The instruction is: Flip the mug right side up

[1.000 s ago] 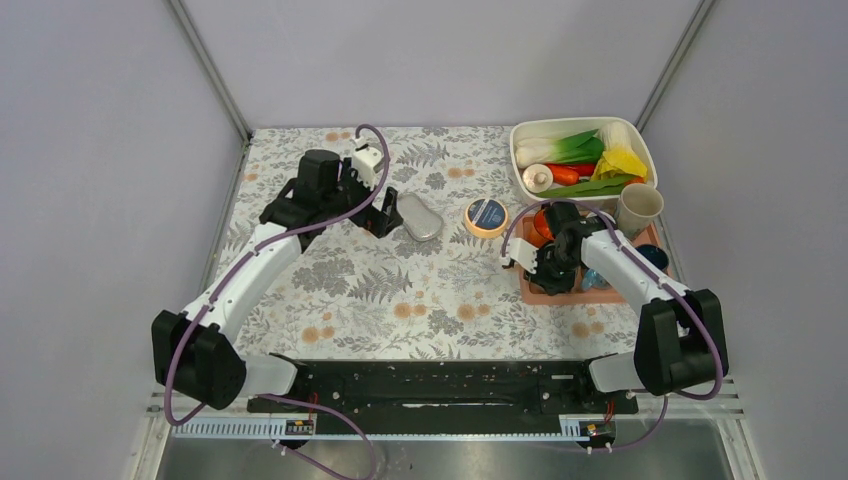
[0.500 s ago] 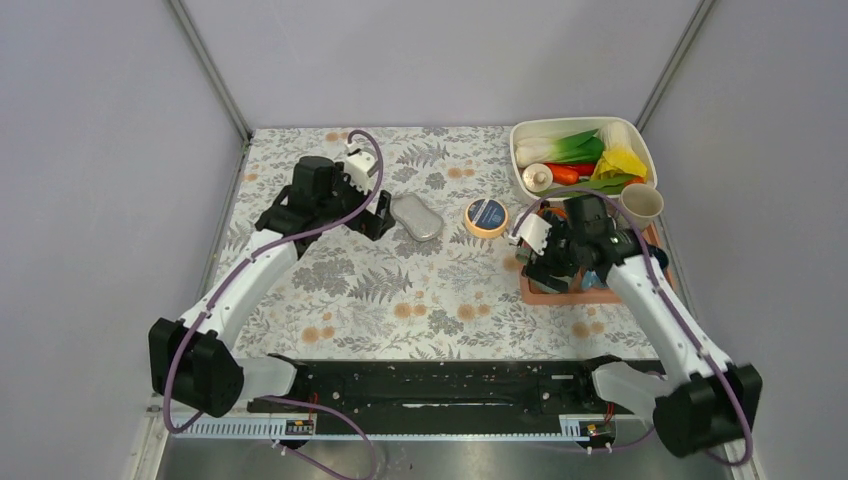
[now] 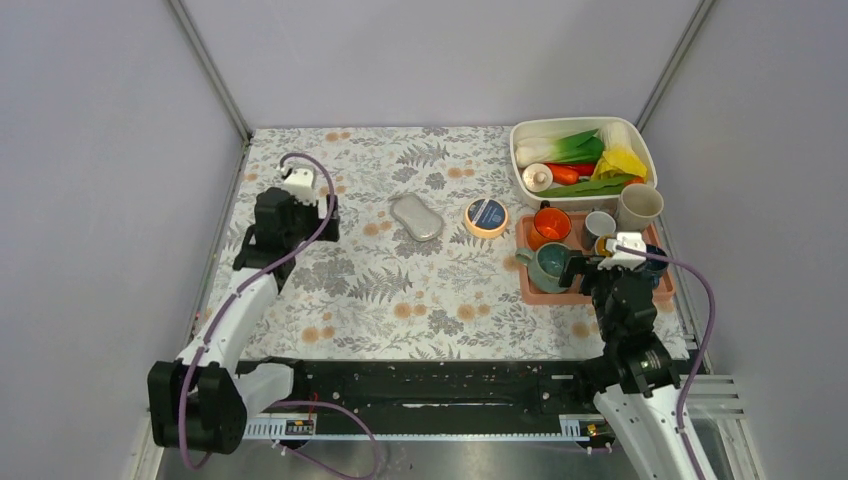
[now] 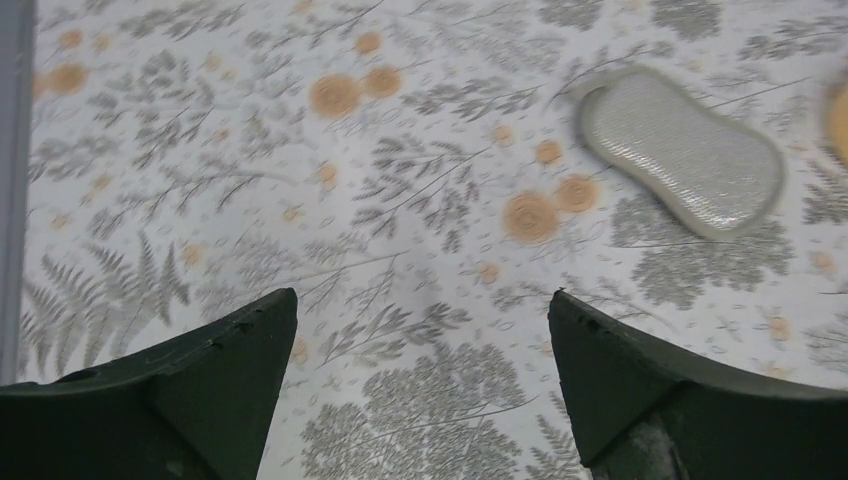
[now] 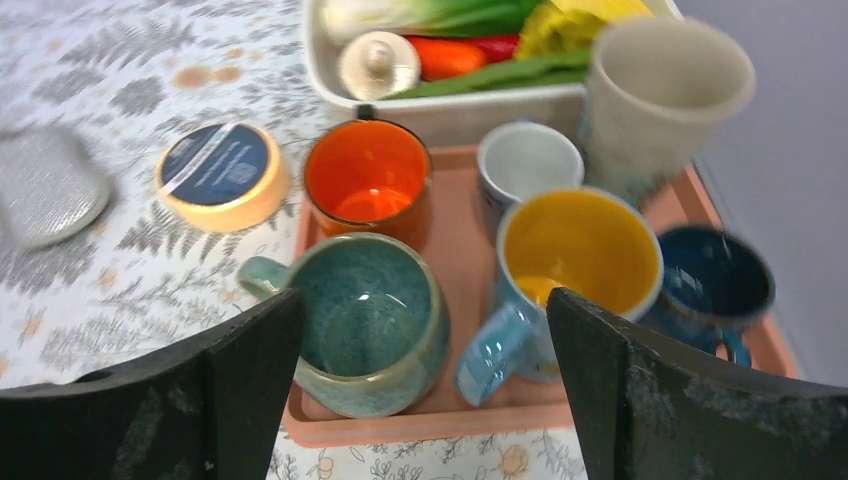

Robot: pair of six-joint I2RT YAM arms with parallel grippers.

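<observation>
Several mugs stand mouth-up on the pink tray (image 5: 450, 420): a teal-green mug (image 5: 365, 320) (image 3: 548, 266) at its near left, a light-blue mug with a yellow inside (image 5: 580, 250), an orange mug (image 5: 368, 185), a small white one (image 5: 528, 165) and a dark blue one (image 5: 715, 280). None shows as upside down. My right gripper (image 5: 425, 390) (image 3: 622, 268) hovers open at the tray's near edge, holding nothing. My left gripper (image 4: 420, 380) (image 3: 300, 215) is open over bare tablecloth at the far left.
A tall beige cup (image 5: 660, 95) stands at the tray's far right corner. A white bin (image 3: 520, 180) of toy vegetables sits behind it. An orange tape roll (image 3: 487, 216) and a grey sponge (image 3: 415, 217) lie mid-table.
My right gripper opened and rose from among the mugs. The left arm swung left, away from the sponge.
</observation>
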